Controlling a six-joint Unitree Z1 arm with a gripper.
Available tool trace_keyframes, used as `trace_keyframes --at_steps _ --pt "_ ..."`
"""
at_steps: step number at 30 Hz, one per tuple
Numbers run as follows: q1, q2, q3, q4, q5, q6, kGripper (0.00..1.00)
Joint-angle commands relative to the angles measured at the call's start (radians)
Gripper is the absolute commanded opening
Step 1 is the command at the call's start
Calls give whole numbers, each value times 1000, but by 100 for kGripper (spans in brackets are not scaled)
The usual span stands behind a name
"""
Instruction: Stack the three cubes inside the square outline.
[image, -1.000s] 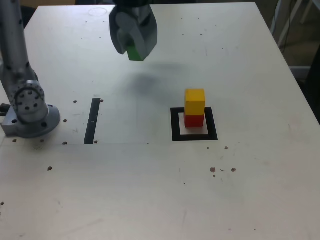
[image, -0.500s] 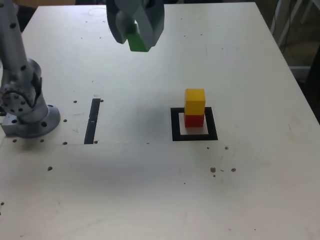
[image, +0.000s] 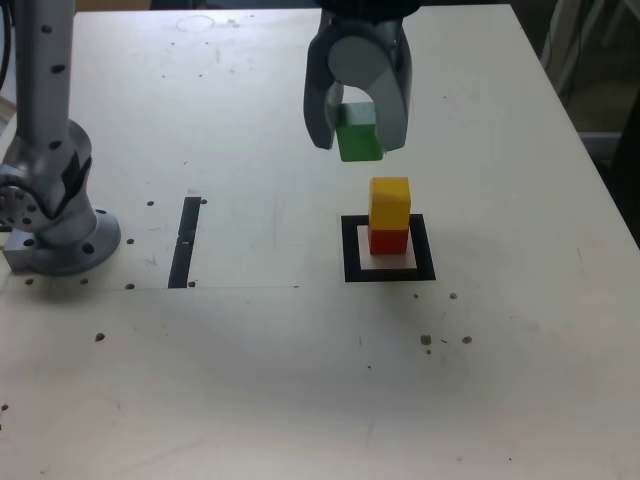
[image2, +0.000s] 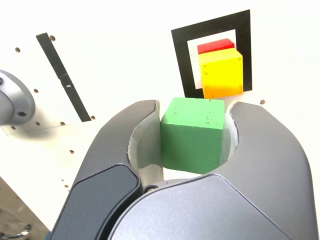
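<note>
My gripper (image: 358, 138) is shut on the green cube (image: 358, 132), held in the air just above and slightly to the exterior view's left of the stack. The yellow cube (image: 389, 204) sits on the red cube (image: 387, 240) inside the black square outline (image: 352, 250). In the wrist view the green cube (image2: 192, 134) is clamped between both fingers, with the yellow cube (image2: 221, 73), red cube (image2: 215, 46) and square outline (image2: 181, 65) beyond it.
A narrow black strip (image: 185, 241) lies at the exterior view's left of the square; it also shows in the wrist view as the strip (image2: 62, 76). The arm's grey base (image: 55, 215) stands at the far left. The table's right edge (image: 590, 160) is near.
The gripper, holding the green cube, has swung from the table's back left toward the exterior view's right and risen above the yellow-on-red stack. The stack has not moved.
</note>
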Motion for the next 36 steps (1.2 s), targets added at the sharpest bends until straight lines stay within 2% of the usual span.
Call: trace_keyframes --at_steps 1,8,16,20,28,36 --pt "-3 11 -5 10 1 -12 26" --pt "-3 36 -26 13 -14 -28 31" --pt "-3 69 -85 12 -23 -53 26" --pt "-3 97 -85 11 -9 -78 26" --pt "-3 129 -81 10 48 -161 26" --pt "-2 146 -85 9 54 -180 27"
